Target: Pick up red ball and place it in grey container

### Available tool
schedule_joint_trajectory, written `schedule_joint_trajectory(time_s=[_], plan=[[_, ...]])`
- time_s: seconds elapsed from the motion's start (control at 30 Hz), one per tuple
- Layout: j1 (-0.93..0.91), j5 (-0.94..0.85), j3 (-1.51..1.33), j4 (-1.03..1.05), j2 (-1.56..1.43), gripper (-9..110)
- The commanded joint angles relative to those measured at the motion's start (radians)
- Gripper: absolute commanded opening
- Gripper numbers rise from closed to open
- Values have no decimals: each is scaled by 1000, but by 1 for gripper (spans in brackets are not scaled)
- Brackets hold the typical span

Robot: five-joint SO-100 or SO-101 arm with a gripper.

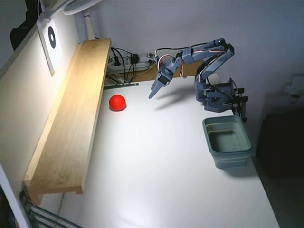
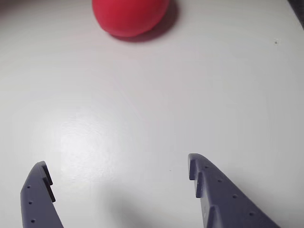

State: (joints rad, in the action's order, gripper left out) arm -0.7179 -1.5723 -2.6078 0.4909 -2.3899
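Observation:
The red ball (image 1: 117, 102) rests on the white table beside the wooden shelf; in the wrist view the red ball (image 2: 129, 16) sits at the top edge, partly cut off. My gripper (image 1: 152, 94) hangs above the table to the right of the ball, apart from it, pointing down. In the wrist view the gripper (image 2: 116, 166) is open, both blue fingers spread with only bare table between them. The grey container (image 1: 227, 140) stands upright and empty at the right side of the table, in front of the arm's base.
A long wooden shelf (image 1: 71, 123) runs along the left side against the wall. Cables and a power strip (image 1: 126, 64) lie at the back. The arm's base (image 1: 218, 97) is clamped at the back right. The table's right edge lies just past the container.

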Motion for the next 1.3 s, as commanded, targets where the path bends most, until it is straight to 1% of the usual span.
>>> schedule_joint_trajectory(time_s=[0.0,0.23,0.4,0.87,1.03,1.27], plan=[[-30,2,-7,-10,-6,38],[-27,2,-7,-10,-6,38],[24,2,-7,-10,-6,38],[26,2,-7,-10,-6,38],[89,2,-7,-10,-6,38],[89,2,5,-33,29,38]])
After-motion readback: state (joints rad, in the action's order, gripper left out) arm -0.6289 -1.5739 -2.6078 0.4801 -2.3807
